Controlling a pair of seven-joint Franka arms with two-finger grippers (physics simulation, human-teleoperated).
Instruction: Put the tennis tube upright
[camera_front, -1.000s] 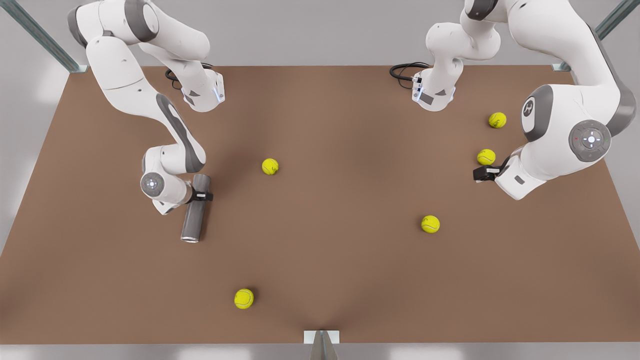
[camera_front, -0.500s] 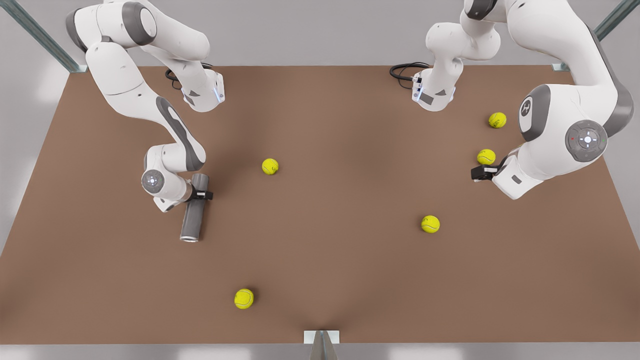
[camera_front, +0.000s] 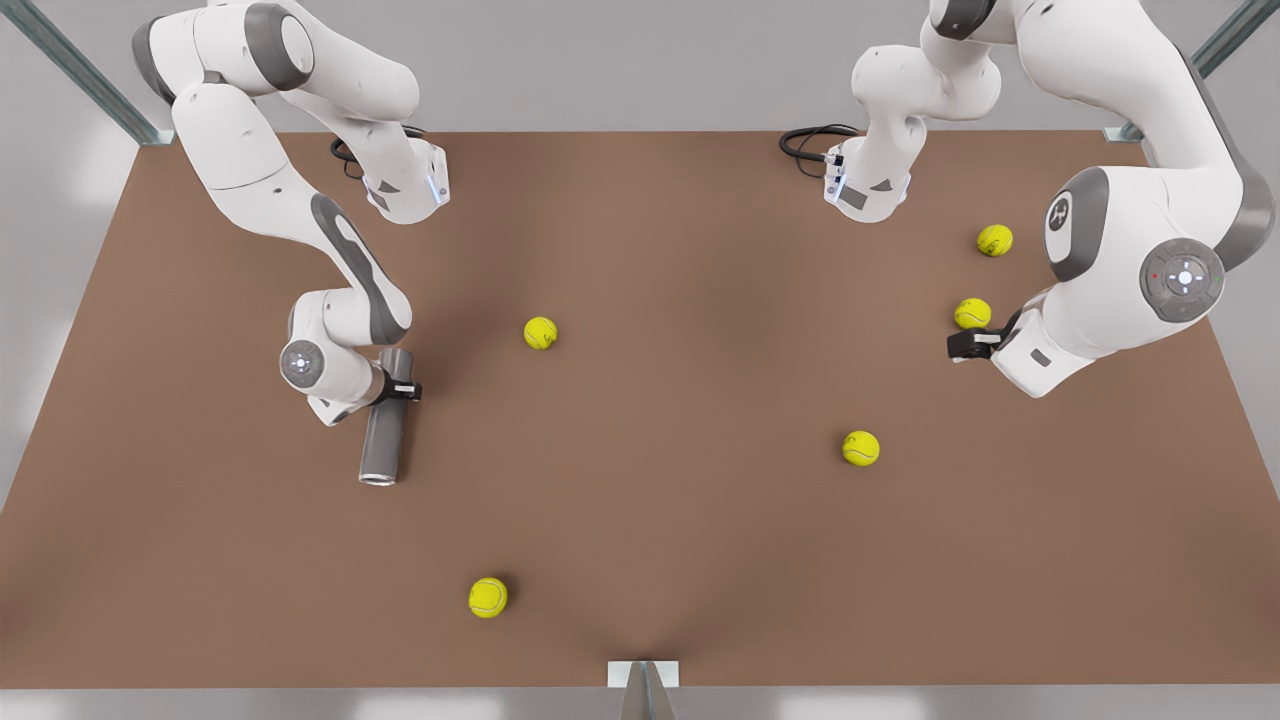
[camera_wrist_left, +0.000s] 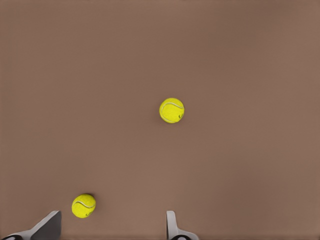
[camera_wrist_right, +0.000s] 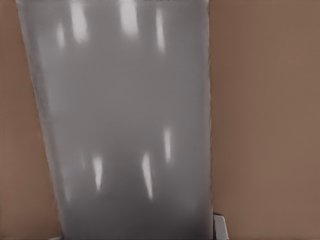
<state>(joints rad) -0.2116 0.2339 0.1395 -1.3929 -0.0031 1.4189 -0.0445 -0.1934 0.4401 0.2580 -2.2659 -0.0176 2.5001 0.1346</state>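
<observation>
The tennis tube (camera_front: 384, 428) lay on its side on the brown table (camera_front: 680, 560), well to the front view's left of the table's middle, its hollow end toward the camera's side. The right gripper (camera_front: 402, 390) straddled the tube near its far, closed end, one finger visible on the tube's far flank; in the right wrist view the grey wall of the tube (camera_wrist_right: 125, 125) ran between the finger tips, so the claw was judged closed on the tube. A hold near one end, rather than at the middle, would suit pivoting the tube about its other end until it stood upright; the tube was not yet raised. The left gripper (camera_front: 962, 344) waited well apart from the tube, at the front view's right, just beside one tennis ball (camera_front: 971, 313); its fingers (camera_wrist_left: 172, 227) stood spread with nothing between them, and two balls (camera_wrist_left: 171, 110) lay on the table beyond them. The remaining balls sat scattered away from the tube, the nearest (camera_front: 540, 332) to its right in the front view. Compared with a second earlier, the tube had shifted only very slightly, the right arm's wrist had settled a little, and the balls had stayed where they were.
</observation>
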